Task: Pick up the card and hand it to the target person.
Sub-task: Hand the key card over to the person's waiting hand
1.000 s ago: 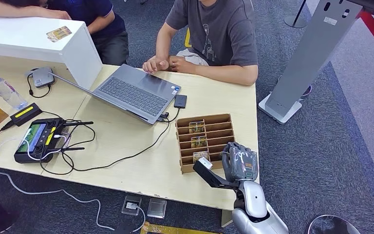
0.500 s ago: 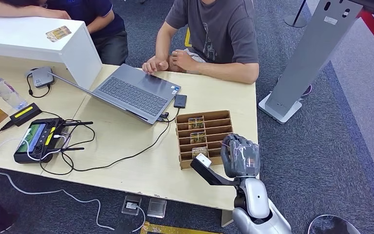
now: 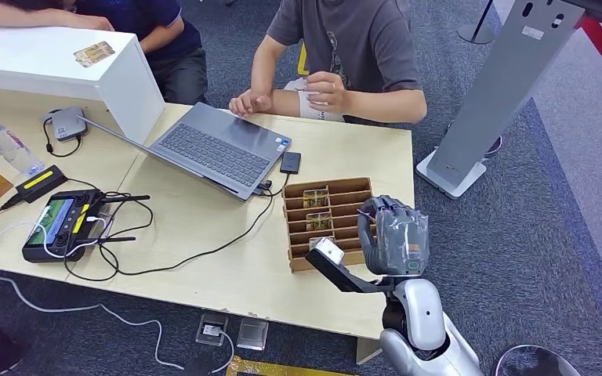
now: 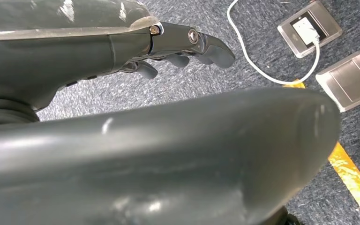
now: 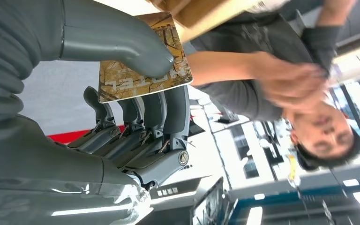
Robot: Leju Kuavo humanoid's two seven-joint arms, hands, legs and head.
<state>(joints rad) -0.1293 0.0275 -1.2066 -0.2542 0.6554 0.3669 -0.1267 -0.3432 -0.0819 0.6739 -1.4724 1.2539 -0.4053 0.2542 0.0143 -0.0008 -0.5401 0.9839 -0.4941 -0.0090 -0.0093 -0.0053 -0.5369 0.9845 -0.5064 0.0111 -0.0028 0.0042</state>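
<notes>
Risk: the thin brown-and-gold printed card [image 5: 143, 56] is clamped only by the thick grey thumb against the dark fingers [image 5: 168, 108] of the right hand [image 3: 393, 235], so a fast swing toward the seated person in the grey T-shirt [image 3: 360, 47] could let it slip or twist out. The card is pinched between the thumb and fingers beside the slotted wooden card rack [image 3: 345, 192]. The left hand [image 4: 178, 47] hangs above the carpet, fingers loosely extended, holding nothing

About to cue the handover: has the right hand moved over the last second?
Yes. The right hand, holding the card, has shifted right and slightly up the picture, away from the wooden rack, toward the table's right edge.
</notes>
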